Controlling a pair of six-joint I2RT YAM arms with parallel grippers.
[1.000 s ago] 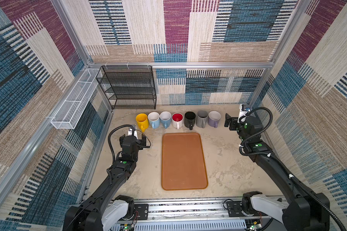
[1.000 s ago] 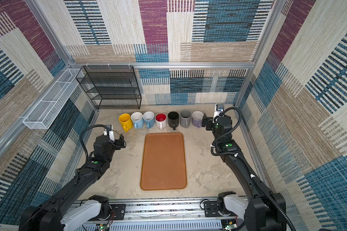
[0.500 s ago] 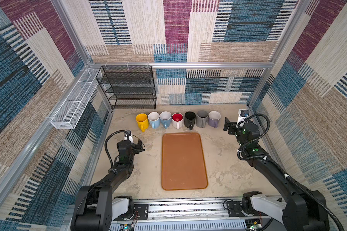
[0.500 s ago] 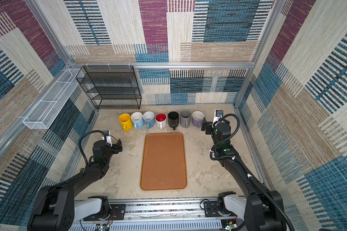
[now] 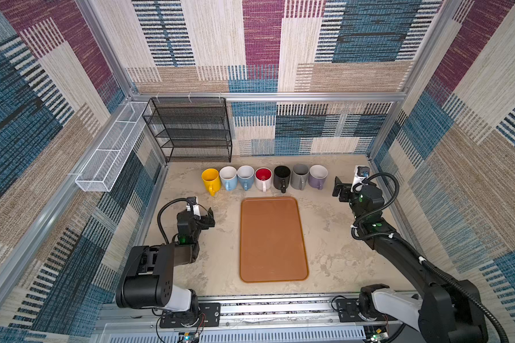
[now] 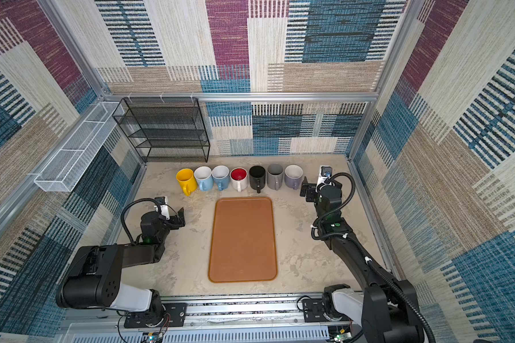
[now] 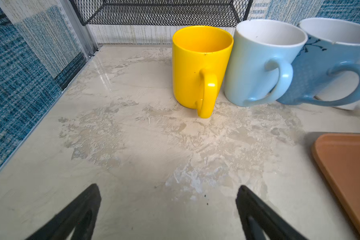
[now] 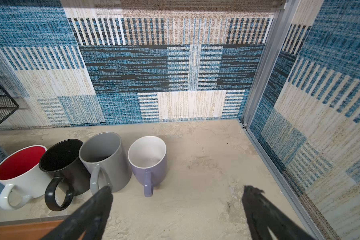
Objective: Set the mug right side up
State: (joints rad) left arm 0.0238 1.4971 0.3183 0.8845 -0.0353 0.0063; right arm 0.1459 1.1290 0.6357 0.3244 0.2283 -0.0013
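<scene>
Several mugs stand in a row along the back wall, all with mouths up and handles toward the front. The yellow mug (image 5: 211, 179) (image 6: 186, 179) (image 7: 200, 66) ends the row on the left, the lavender mug (image 5: 318, 175) (image 8: 149, 160) on the right. My left gripper (image 5: 210, 216) (image 6: 180, 216) (image 7: 168, 186) is open and empty over bare table, in front of the yellow mug and clear of it. My right gripper (image 5: 338, 190) (image 6: 305, 188) (image 8: 178, 187) is open and empty, just right of and in front of the lavender mug.
A brown tray (image 5: 272, 267) (image 6: 243, 267) lies flat in the middle of the table between the arms. A black mesh shelf rack (image 5: 191, 130) stands at the back left and a white wire basket (image 5: 110, 157) hangs on the left wall. The right wall rail (image 8: 279, 166) runs near my right gripper.
My left arm has folded back toward the front, drawing its gripper away from the yellow mug, jaws a little wider. The right gripper has eased back slightly from the row.
</scene>
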